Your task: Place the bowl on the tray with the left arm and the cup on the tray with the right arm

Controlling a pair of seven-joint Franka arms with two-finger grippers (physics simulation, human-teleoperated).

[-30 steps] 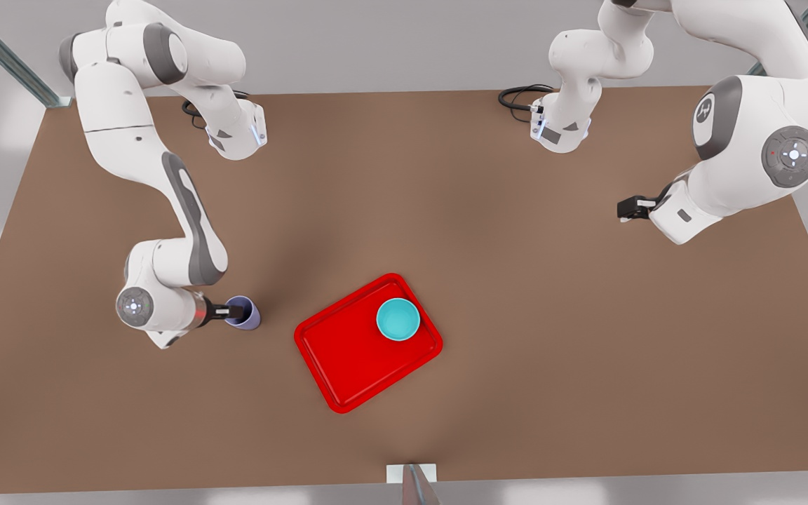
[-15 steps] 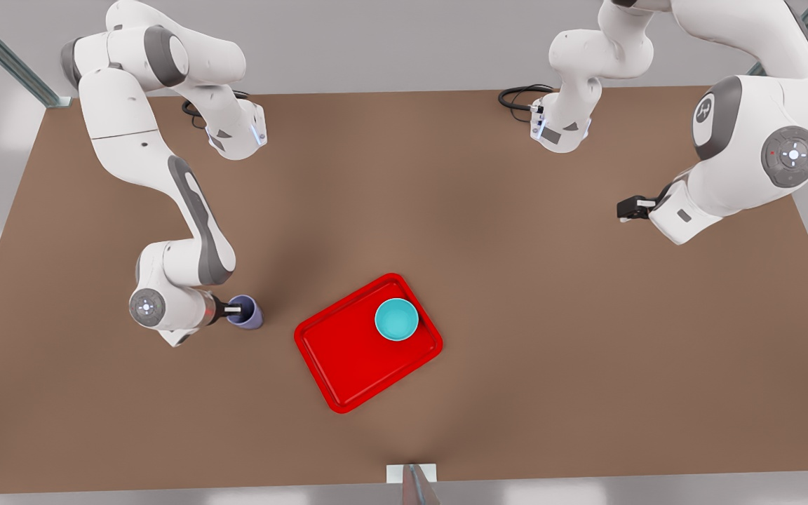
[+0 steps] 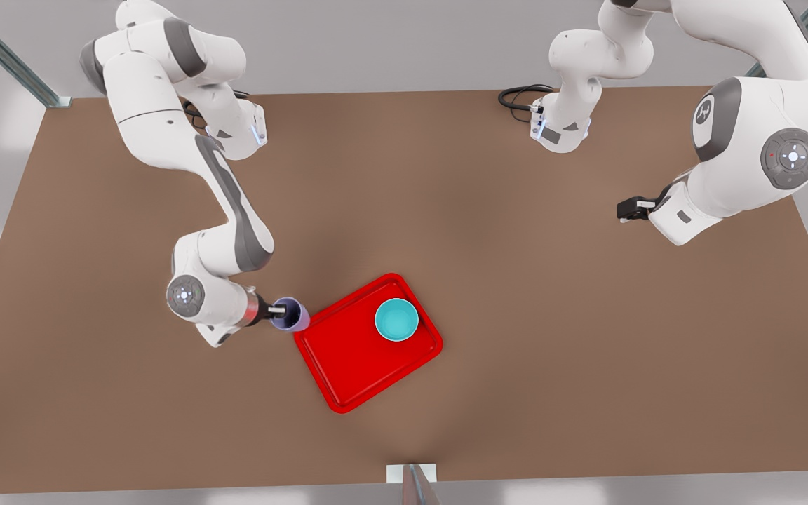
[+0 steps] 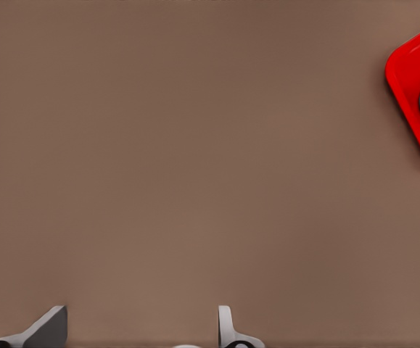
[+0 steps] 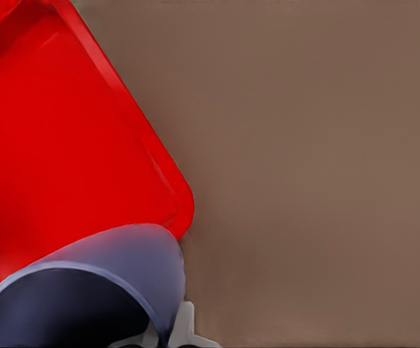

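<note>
**Cup at the tray's edge, bowl already seated**

On the front view's left, the right gripper [image 3: 282,309] is gripping the cup [image 3: 291,315] by its rim, fingers clenched on the wall, carrying it right at the tray's [image 3: 348,365] near corner; whether the cup is hanging over the rim or just beside it is hard to judge. The bowl [image 3: 397,319] is sitting upright inside the tray, toward its far corner. Over on the front view's right, the left gripper [image 3: 627,209] is waiting above the bare bench [image 3: 516,280], well apart from the tray, its fingers [image 4: 46,330] spread and grasping nothing.
</note>
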